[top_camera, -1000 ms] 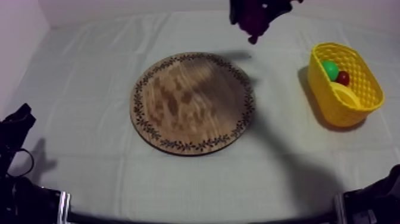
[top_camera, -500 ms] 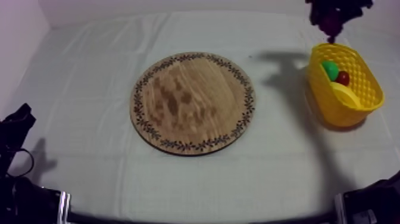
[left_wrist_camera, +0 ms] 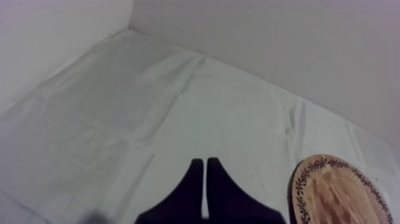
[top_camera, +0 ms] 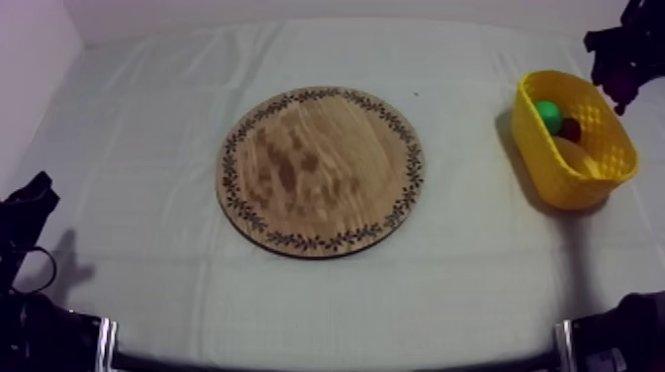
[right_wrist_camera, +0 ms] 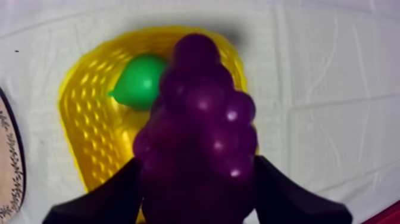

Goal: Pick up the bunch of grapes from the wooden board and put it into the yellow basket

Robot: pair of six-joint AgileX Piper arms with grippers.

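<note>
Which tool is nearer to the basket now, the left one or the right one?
Right. The right tool holds the grapes just above the basket. The left tool rests shut at the opposite side of the table, beyond the board.

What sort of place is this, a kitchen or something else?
Probably a robot test bench, not a kitchen: a table under a grey-white cloth, plain walls, and toy fruit, with the right gripper holding a bunch of grapes over a yellow basket.
</note>
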